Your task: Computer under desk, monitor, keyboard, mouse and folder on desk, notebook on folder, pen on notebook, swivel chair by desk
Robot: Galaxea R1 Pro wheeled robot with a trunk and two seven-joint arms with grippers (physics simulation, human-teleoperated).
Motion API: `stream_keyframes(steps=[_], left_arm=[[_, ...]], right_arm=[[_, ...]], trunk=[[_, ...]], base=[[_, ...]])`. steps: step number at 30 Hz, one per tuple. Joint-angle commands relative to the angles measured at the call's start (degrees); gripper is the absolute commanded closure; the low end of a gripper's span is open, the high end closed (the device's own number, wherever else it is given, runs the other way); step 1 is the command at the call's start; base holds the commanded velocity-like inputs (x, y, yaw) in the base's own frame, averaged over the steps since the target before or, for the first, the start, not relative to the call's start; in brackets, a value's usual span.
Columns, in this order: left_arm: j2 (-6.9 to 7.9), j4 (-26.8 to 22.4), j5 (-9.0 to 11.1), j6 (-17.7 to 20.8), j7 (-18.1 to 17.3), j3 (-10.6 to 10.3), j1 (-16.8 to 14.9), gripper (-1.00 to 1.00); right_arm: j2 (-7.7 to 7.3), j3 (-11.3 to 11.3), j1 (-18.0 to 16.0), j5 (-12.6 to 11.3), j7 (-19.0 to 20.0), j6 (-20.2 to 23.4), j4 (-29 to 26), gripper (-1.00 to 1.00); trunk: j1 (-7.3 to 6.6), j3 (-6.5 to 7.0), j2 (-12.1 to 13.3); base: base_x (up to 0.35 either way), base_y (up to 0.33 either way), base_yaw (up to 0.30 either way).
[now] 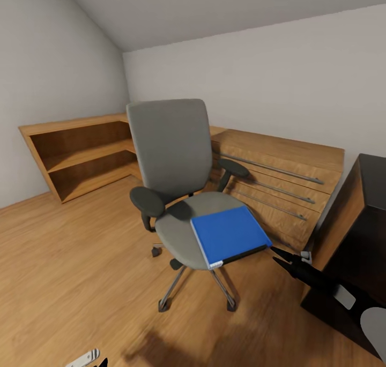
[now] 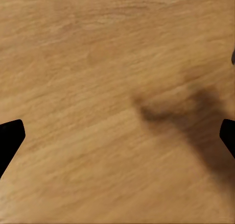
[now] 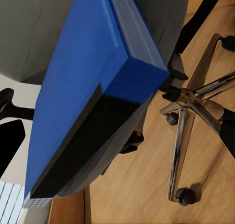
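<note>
The floor [image 1: 69, 281] is light wood plank and runs to pale walls [image 1: 300, 83]. A low wooden cabinet [image 1: 80, 152] with open shelves stands at ten o'clock in the head view, and a wooden unit [image 1: 279, 179] with silver bar handles runs behind the chair toward three o'clock. The dark desk [image 1: 359, 233], with a wood-toned side panel, rises at four o'clock.

The chair [image 1: 171, 147] stands mid-frame, tall grey back upright, black armrests either side, its metal star base [image 3: 188, 131] and castors on the floor. The blue folder [image 1: 229, 234] lies flat on the seat, at the seat's front corner toward four o'clock, one corner overhanging the edge; its dark edge faces the right arm.

The right gripper [image 1: 280, 255] reaches in from four o'clock, its black fingers spread apart and just beside the folder's overhanging corner, not closed on it. In the right wrist view the folder [image 3: 83, 87] lies between the two fingertips.

The left gripper [image 2: 117, 136] hangs over bare floor, fingers wide apart, with a dark shadow below.
</note>
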Motion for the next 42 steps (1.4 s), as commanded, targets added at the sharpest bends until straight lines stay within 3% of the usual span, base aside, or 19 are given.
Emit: stream_keyframes(steps=[1,42], left_arm=[[0.01,0.0,0.6,-0.1,0.0,-0.1,0.0,-1.00],[0.09,0.0,0.8,-0.1,0.1,0.1,0.0,-1.00]], right_arm=[[0.01,-0.5,0.0,0.3,0.2,0.6,0.0,-1.00],[0.18,-0.4,0.0,0.3,0.1,0.4,0.0,-1.00]], trunk=[[-0.01,-0.05,0.0],[-0.01,-0.05,0.0]], base=[[0.070,0.029,0.000],[0.033,0.025,0.000]])
